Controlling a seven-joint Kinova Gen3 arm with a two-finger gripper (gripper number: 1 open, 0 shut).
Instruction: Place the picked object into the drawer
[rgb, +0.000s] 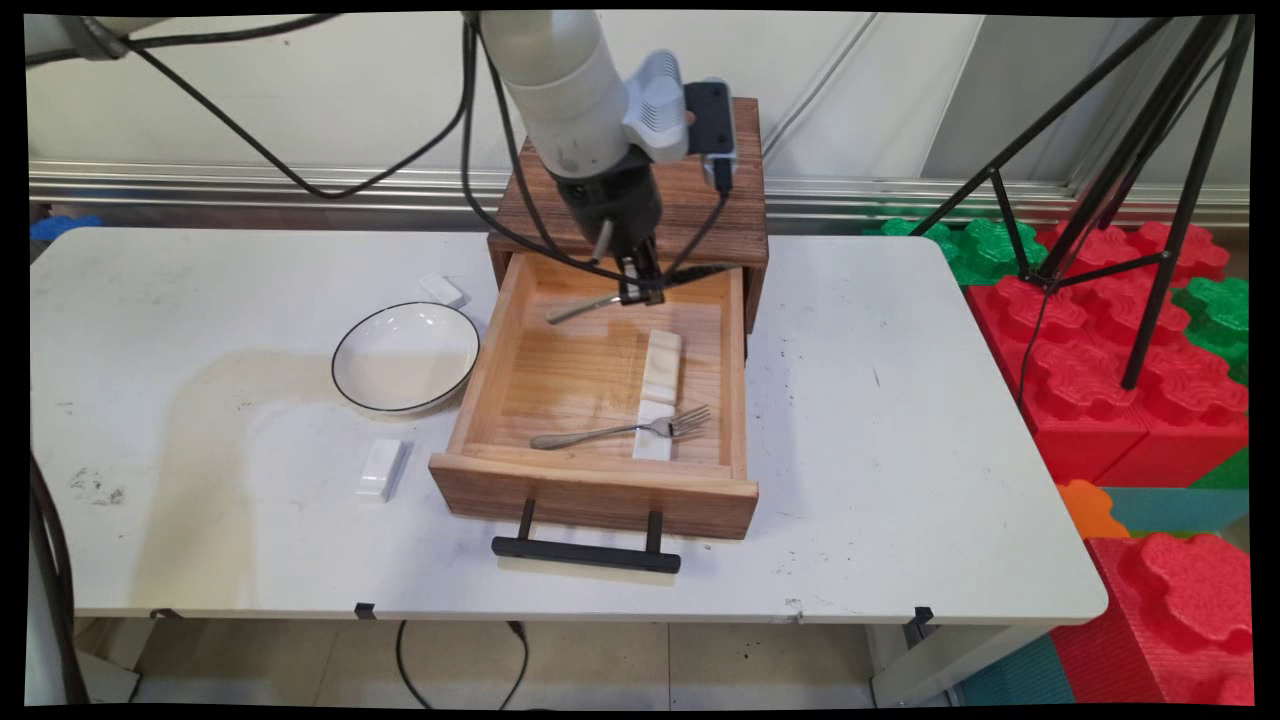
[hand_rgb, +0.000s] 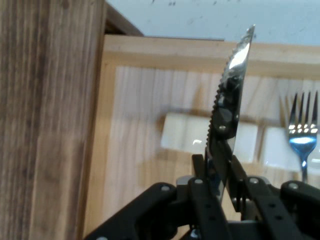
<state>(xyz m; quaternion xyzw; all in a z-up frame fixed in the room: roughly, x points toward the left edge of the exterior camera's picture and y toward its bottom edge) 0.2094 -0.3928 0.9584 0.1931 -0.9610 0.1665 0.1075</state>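
While the table is scanned from its left side, a small white block is seen lying flat near the front, and a white bowl with a dark rim is set just behind it. Another small white block is found beyond the bowl, close to the cabinet. Further right, a wooden drawer is pulled out of a dark wooden cabinet, its black handle pointing toward the near edge. Over the drawer's back part, the gripper is held pressed together on a knife, which is pinched near its middle and kept clear of the drawer floor; in the hand view the serrated blade sticks out from between the fingers. Inside the drawer, two white rests are laid end to end, and a fork is propped with its tines on the nearer one.
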